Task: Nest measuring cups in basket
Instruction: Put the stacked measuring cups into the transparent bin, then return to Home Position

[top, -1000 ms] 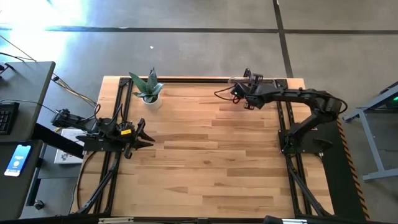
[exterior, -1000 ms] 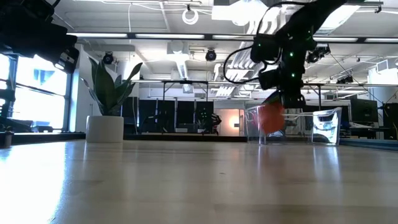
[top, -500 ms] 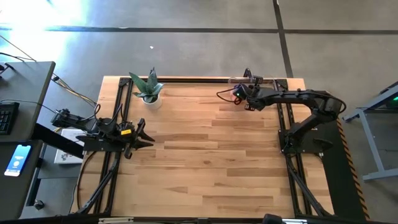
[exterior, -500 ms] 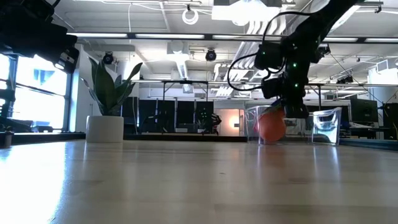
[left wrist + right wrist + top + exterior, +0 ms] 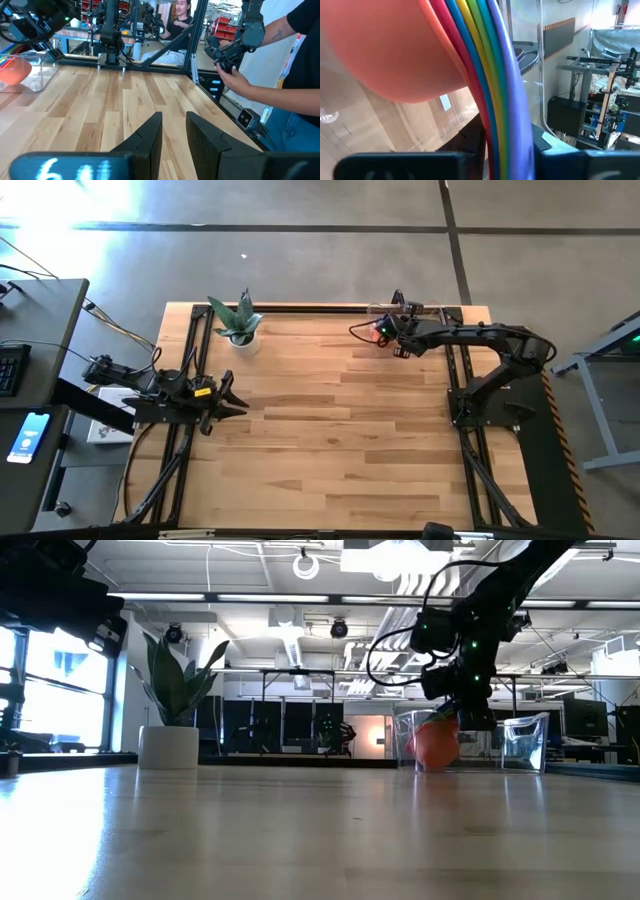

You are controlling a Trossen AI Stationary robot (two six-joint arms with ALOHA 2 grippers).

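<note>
Right claw (image 5: 470,712): reaching down into the basket (image 5: 523,743) at the far right corner of the tabletop (image 5: 330,420), directly over the measuring cups (image 5: 437,743).
Cups relative to claw: just under the fingertips, handles running between the two dark fingers in the right wrist view; touching or not, cannot tell.
Right claw state: cannot tell whether gripping the handles or already parted.
Cups position: inside the basket, at its end nearer the plant (image 5: 238,322), low against the floor of the bin.
Cups look (image 5: 415,55): nested into one stack, orange bowl outermost and rounded; handle edges fanned as stripes, red, blue, yellow, green, teal, purple.
Basket look: clear, low-walled.
Left claw (image 5: 232,401): well apart from the basket, at the tabletop's left edge, fingers parted, holding nothing.
</note>
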